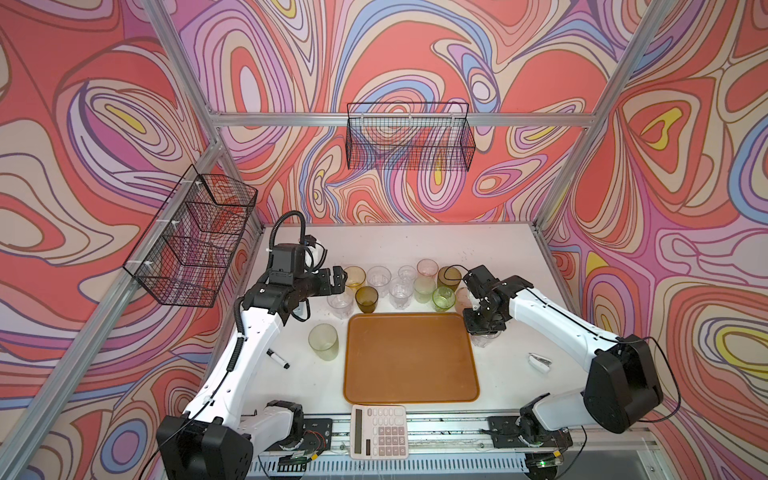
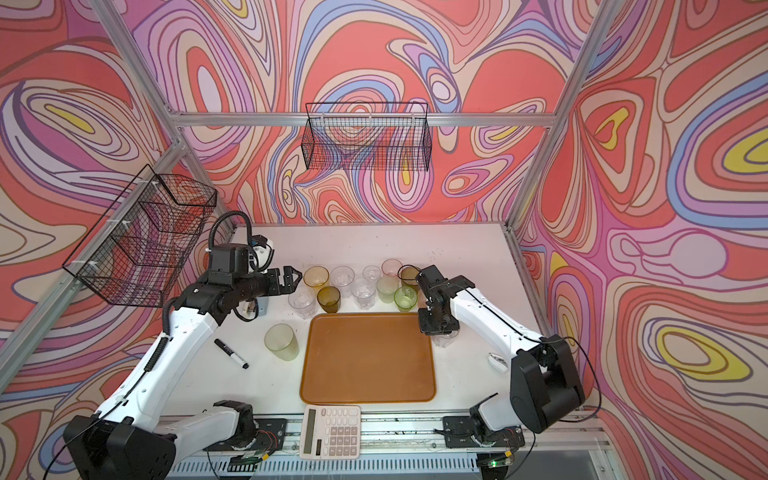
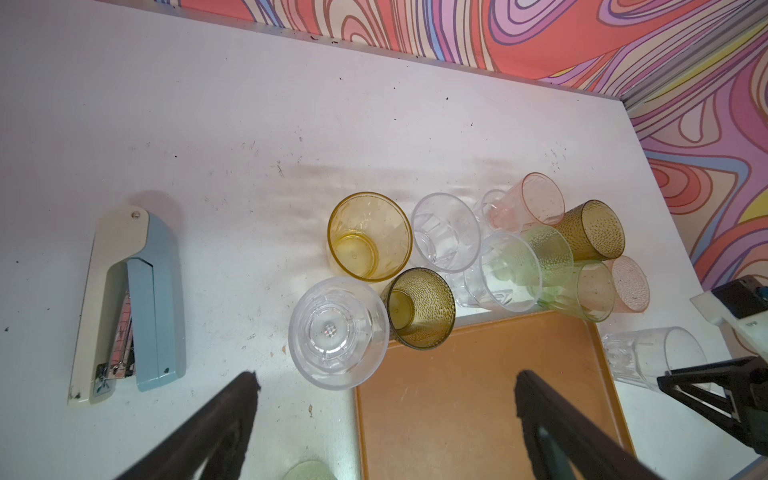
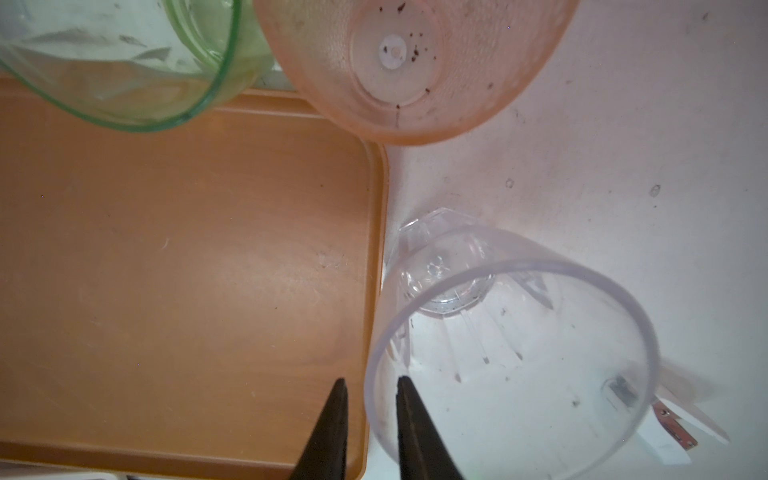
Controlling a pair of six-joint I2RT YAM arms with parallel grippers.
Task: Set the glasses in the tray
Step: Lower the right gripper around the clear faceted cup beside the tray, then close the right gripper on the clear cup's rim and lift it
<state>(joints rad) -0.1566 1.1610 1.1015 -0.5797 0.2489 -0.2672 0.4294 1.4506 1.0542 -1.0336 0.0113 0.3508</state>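
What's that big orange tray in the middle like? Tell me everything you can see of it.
The tray is a flat orange-brown rectangle with rounded corners and a low raised rim, matte like plastic, faintly scuffed. It lies flat on the white table, holding nothing. The glasses crowd just past its far edge, a calculator sits at its near edge, and the right gripper hangs over its far right corner.

swirled pink-red walls (image 1: 415,50) enclose a white table (image 1: 415,245).
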